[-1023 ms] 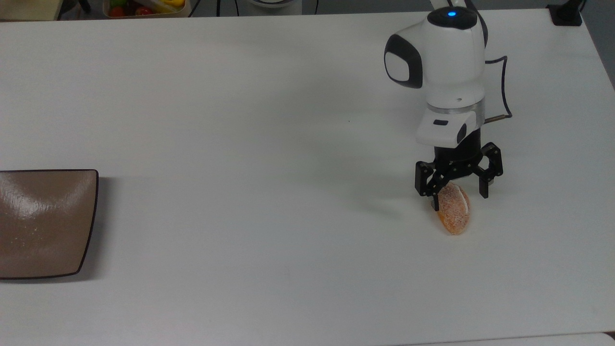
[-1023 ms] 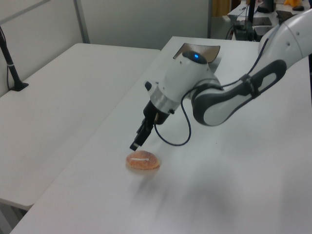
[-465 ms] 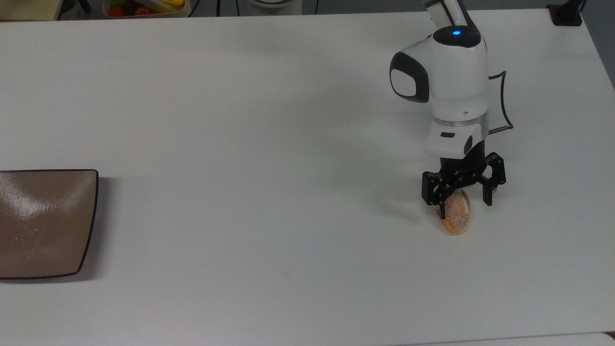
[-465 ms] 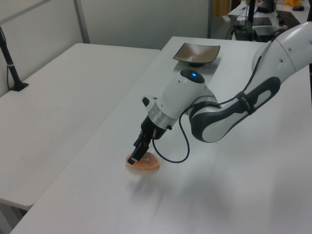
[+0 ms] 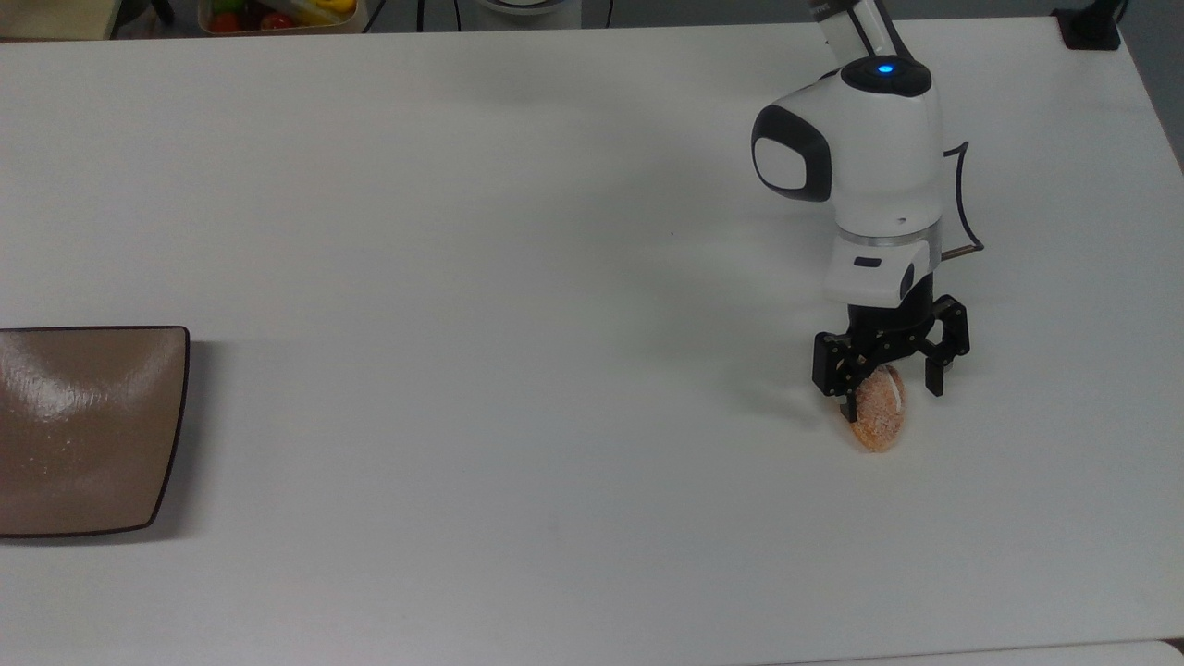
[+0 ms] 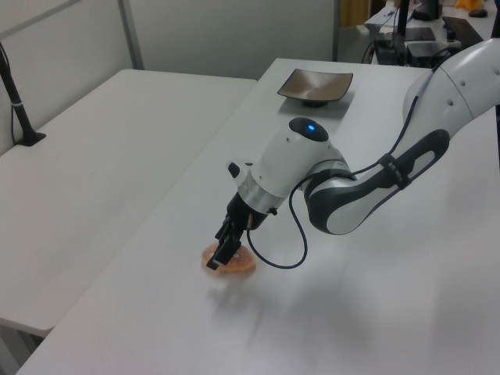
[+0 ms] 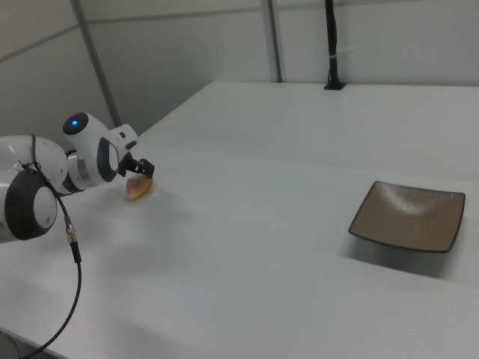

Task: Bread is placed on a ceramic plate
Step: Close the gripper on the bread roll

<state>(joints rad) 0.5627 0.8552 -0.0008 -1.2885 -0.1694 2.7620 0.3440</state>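
Top view: the gripper (image 5: 890,381) has come lower than a second ago, its fingers spread wide and straddling the bread (image 5: 879,417), which lies unmoved on the white table (image 5: 518,277), well apart from the ceramic plate (image 5: 83,430) at the top view's left edge. Left view: fingertips now reach down beside the bread (image 6: 232,262), where before they hung above it. Right view: bread (image 7: 139,188) on the table, plate (image 7: 409,217) far to the right view's right.
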